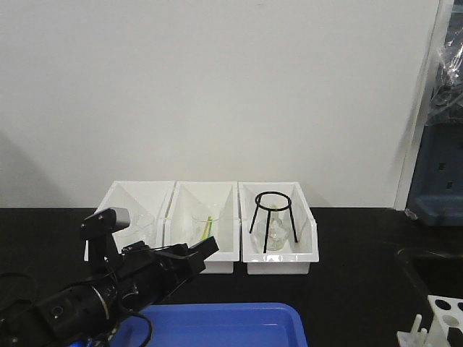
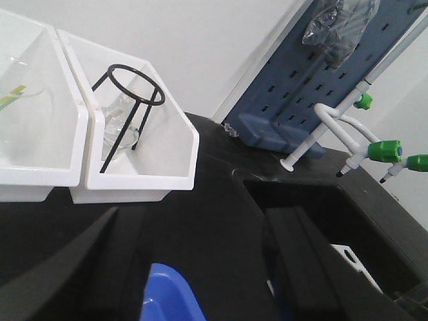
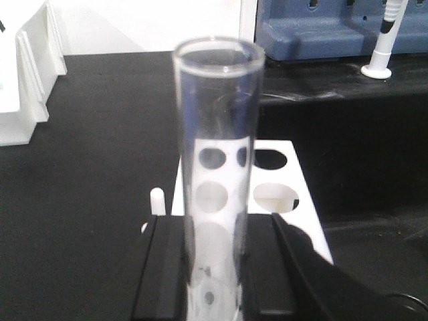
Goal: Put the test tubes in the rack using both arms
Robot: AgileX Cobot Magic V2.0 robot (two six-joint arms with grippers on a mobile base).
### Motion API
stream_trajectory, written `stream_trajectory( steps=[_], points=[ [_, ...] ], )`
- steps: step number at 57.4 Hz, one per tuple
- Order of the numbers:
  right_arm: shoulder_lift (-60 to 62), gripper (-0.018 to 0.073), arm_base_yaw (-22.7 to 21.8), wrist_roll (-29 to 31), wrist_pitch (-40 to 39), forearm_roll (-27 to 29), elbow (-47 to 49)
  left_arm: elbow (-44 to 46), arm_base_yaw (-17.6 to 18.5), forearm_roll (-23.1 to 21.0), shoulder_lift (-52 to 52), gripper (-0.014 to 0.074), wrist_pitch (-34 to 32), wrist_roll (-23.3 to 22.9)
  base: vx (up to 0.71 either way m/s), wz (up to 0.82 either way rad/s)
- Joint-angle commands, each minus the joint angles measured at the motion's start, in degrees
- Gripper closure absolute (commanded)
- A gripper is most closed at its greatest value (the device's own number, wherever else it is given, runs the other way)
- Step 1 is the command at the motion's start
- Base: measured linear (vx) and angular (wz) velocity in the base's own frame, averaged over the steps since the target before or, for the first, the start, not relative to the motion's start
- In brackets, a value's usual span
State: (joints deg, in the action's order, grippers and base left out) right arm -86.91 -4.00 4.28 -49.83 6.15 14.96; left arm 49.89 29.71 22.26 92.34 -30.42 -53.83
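In the right wrist view my right gripper [image 3: 214, 267] is shut on a clear glass test tube [image 3: 217, 127]. It holds the tube upright, in front of the white rack [image 3: 284, 200], whose round holes show through the glass. The rack also shows at the bottom right of the front view [image 1: 445, 318]; the right arm is out of sight there. My left gripper [image 1: 206, 249] hovers over the black table in front of the white bins. In the left wrist view its jaws [image 2: 200, 227] stand wide open with nothing between them. No other test tubes show.
Three white bins stand at the back: the left one [image 1: 123, 195] and the middle one [image 1: 226, 217] each hold a beaker, the right one [image 1: 300, 217] a black tripod ring [image 1: 273, 210]. A blue tray [image 1: 217, 325] lies at the front. A blue pegboard [image 2: 321, 87] and a recessed sink [image 2: 321, 194] lie to the right.
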Motion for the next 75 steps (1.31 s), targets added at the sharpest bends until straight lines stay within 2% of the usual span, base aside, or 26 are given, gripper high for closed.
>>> stream_trajectory(
  steps=[1,10,17,24,38,42,48,53,60,64,69,75],
  points=[
    [-0.22,0.0562,0.0,1.78,-5.87,-0.43,1.33,1.94,-0.02,-0.85,-2.4,0.0088,-4.16,-0.08,0.0,0.0],
    [-1.51,0.0535,0.0,2.35,-5.8,-0.44,1.33,1.94,-0.02,-0.85,-2.4,0.0088,-4.0,-0.08,0.0,0.0],
    [-1.51,0.0472,0.0,2.4,-6.01,0.16,1.33,1.94,-0.02,-0.85,-2.4,0.0088,-3.08,-0.08,0.0,0.0],
    [-1.51,0.0354,0.0,2.78,-5.84,1.47,1.33,1.94,-0.02,-0.85,-2.4,0.0088,-1.47,-0.08,0.0,0.0],
    [-0.1,0.0036,0.0,3.25,-6.44,1.48,1.33,1.94,-0.02,-0.85,-2.4,0.0088,-1.27,-0.08,0.0,0.0],
    [2.52,-0.001,0.0,4.63,-5.97,1.48,1.33,1.94,-0.02,-0.85,-2.4,0.0088,-1.27,-0.08,0.0,0.0],
    [9.09,-0.0019,0.0,5.21,-3.28,1.41,1.45,1.94,-0.02,-0.85,-2.4,0.0088,-1.3,-0.02,0.0,0.0],
    [16.69,-0.0014,0.0,4.53,4.8,1.31,2.84,1.94,-0.02,-0.85,-2.4,0.0088,-1.35,4.06,0.0,0.0],
    [29.53,-0.0004,0.0,6.18,22.63,1.28,8.62,1.94,-0.02,-0.94,-2.52,0.0088,-3.4,13.25,0.0,0.0],
    [35.19,-0.0004,0.0,7.83,31.82,1.23,12.97,1.94,-0.02,-0.99,-3.63,0.0088,-6.4,16.58,0.0,0.0],
    [41.17,-0.0004,0.0,9.27,40.45,1.23,17.86,1.94,-0.02,-0.99,-6.79,0.009,-8.88,17.8,0.0,0.0],
    [46.74,-0.0004,0.0,9.31,45.81,1.28,20.91,1.94,-0.02,-0.99,-12.4,0.0092,-6.4,19.2,0.0,0.0]
  ],
)
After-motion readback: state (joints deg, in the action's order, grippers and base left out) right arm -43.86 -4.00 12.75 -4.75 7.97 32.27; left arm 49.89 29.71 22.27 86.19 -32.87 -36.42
